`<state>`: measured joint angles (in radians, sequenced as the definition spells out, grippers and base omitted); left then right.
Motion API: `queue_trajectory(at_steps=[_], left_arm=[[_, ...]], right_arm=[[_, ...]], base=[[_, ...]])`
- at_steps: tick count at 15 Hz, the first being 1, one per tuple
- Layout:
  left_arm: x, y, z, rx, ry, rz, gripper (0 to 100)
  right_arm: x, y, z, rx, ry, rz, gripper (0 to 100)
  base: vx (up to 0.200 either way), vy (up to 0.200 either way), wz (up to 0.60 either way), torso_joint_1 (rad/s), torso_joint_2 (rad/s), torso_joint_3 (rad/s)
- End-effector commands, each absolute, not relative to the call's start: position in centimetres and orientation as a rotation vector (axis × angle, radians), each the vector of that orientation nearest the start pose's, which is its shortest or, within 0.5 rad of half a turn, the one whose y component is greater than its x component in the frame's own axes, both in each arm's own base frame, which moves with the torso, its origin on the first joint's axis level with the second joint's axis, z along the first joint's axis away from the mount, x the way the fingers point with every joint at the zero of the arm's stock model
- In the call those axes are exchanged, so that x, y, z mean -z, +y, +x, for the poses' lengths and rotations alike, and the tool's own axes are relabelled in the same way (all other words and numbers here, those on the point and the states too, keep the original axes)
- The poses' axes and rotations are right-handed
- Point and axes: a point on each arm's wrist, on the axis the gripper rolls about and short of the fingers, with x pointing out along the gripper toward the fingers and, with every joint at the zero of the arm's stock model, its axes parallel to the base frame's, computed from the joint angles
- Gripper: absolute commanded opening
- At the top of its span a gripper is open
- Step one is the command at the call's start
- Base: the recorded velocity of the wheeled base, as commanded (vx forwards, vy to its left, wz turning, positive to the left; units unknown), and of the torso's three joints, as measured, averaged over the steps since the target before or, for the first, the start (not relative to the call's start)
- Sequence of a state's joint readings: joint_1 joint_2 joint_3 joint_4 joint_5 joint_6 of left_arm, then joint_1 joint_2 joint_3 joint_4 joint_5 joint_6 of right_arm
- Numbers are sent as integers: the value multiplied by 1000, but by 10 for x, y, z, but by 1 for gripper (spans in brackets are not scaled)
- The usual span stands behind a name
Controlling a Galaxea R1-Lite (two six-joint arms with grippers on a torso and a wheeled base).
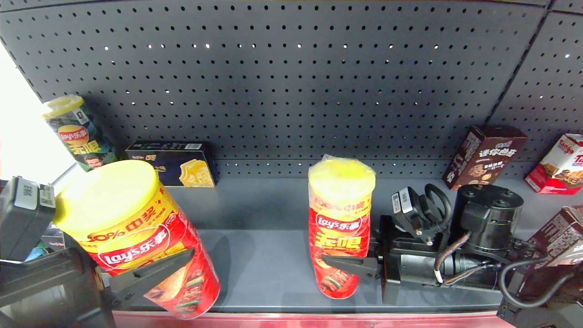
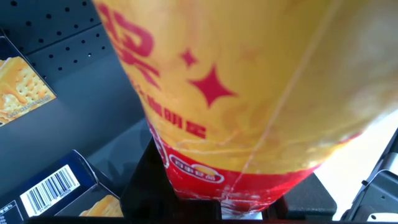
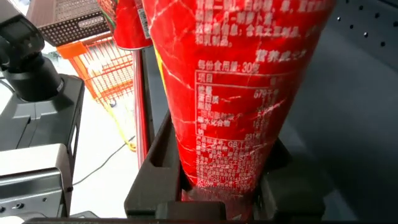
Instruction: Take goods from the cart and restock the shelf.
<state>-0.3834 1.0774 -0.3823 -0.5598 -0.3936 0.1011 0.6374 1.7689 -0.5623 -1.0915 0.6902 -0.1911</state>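
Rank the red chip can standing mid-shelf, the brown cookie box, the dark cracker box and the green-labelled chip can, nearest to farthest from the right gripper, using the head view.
1. red chip can: mid-shelf, between the fingers of the right gripper.
2. brown cookie box, back right, and dark cracker box, back left: too close to call.
3. green-labelled chip can: far back left.

dark perforated back panel (image 1: pixel 291 82), bright glare (image 1: pixel 18 136) left
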Motion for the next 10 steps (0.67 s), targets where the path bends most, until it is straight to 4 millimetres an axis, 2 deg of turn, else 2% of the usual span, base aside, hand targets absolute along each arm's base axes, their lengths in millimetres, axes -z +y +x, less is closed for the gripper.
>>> queue_trajectory(at_steps=[1,2,7,9,10], left_arm=[[-197,-60,127,781,99,95,0],[-196,-60,127,781,101,95,0],[-196,-60,126,780,99,95,0],[-196,-60,126,781,99,96,0],[-196,-60,126,781,99,96,0]], right_arm=[[-144,183,223,-1334,10,-160,0],[-143,180,224,-1325,7,-171,100],[-144,173,224,-1304,4,-178,100],[-151,157,213,-1275,-16,-181,100],[-151,156,213,-1274,-15,-181,100]], base=[[0,0,0,0,0,0],[0,0,0,0,0,0],[0,0,0,0,0,0],[0,0,0,0,0,0],[0,0,0,0,0,0]])
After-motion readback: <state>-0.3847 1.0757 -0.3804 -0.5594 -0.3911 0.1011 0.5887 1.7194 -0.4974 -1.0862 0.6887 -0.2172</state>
